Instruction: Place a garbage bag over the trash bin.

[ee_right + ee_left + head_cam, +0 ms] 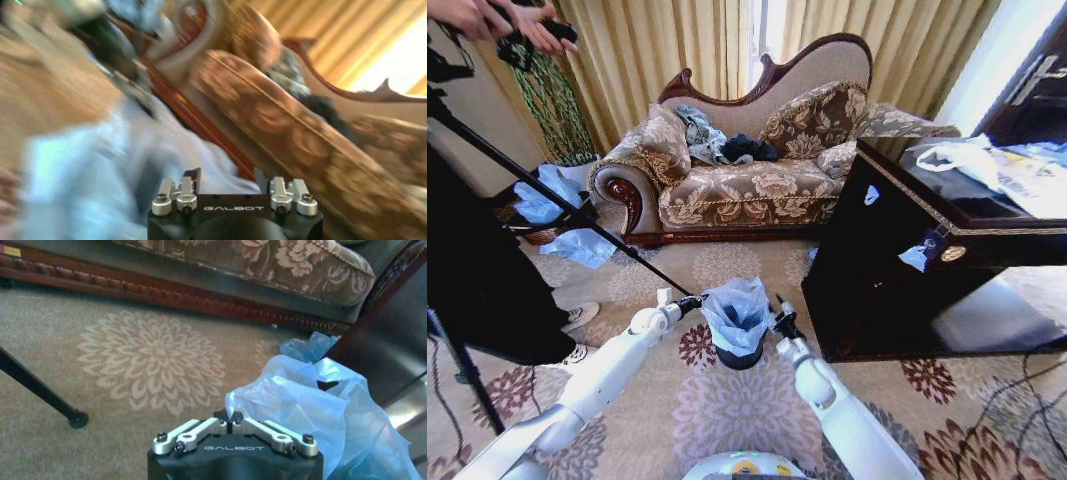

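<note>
The black trash bin stands on the carpet in front of me, and the pale blue garbage bag sits in it, billowing up above the rim. My left gripper is at the bag's left edge. In the left wrist view its fingertips are shut, pinching the edge of the garbage bag. My right gripper is at the bag's right side. In the blurred right wrist view it stands open, with the bag beside it.
A patterned sofa stands behind the bin and a dark wooden cabinet is close on the right. A black tripod leg crosses on the left, beside a person's legs. Darker blue plastic sheets lie on the carpet at far left.
</note>
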Robot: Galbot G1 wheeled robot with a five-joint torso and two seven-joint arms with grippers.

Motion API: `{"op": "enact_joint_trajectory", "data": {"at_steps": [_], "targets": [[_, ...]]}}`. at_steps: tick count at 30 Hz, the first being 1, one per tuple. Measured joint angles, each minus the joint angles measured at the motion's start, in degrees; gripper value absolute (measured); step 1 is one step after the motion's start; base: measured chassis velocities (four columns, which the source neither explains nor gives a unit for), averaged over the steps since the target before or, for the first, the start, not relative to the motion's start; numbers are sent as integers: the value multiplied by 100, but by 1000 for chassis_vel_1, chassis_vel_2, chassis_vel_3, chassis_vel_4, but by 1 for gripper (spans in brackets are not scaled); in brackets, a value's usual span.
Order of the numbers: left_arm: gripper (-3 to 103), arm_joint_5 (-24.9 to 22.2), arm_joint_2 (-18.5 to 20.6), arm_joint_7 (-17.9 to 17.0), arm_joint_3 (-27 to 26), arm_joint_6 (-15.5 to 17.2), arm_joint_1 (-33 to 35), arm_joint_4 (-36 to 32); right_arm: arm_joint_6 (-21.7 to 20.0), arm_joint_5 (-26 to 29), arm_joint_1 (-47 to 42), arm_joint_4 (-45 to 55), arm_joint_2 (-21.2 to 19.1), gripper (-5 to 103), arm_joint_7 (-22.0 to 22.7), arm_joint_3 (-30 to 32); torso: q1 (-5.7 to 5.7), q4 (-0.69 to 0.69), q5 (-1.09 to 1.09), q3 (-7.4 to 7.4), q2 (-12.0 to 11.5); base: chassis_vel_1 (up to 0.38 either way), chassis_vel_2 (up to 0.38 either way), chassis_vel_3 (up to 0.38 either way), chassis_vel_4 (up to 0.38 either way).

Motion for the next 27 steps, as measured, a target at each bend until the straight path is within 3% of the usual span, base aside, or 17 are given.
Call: {"op": "enact_joint_trajectory", "data": {"at_steps": [4, 10, 19, 27], "targets": [[0, -9, 16, -6, -6, 3, 19, -23, 68, 360, 413, -287, 23, 71, -102, -590, 0, 1, -3, 0, 0, 0, 0, 0, 0], [0, -60, 27, -14, -58, 9, 83, -63, -319, 862, 1173, -776, 112, 56, -267, -1063, 0, 1, -2, 0, 0, 0, 0, 0, 0], [0, -80, 31, -12, -108, -4, 190, -119, -851, 1365, 2023, -1169, -88, 53, -486, -1534, 1, 0, -3, 0, 0, 0, 0, 0, 0], [0, -89, -9, -4, -146, -43, 199, -125, -1090, 1428, 2545, -1962, 125, 49, -731, -1968, 2, 1, -1, 1, 0, 0, 0, 0, 0]]}}
